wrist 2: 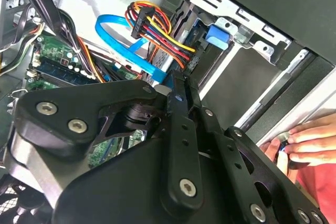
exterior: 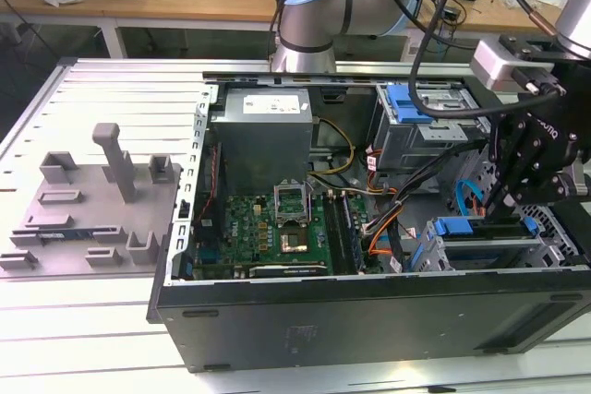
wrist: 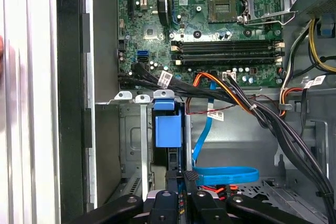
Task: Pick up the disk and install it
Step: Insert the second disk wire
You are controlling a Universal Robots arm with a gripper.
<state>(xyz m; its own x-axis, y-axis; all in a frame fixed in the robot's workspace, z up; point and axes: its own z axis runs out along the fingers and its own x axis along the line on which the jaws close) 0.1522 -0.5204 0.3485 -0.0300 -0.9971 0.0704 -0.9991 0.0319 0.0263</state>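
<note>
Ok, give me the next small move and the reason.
Probably a slow, short push of the disk deeper into the drive bay: its blue carrier stands between the bay's rails, straight ahead of the pincer. Slow, since a hand rests at the case edge.

You see a green motherboard [exterior: 277, 228], bright blue flat cable [wrist: 223, 174], orange-red-yellow wire bundle [wrist 2: 155, 27], black gripper [wrist: 181, 182], grey power supply box [exterior: 263, 131].
</note>
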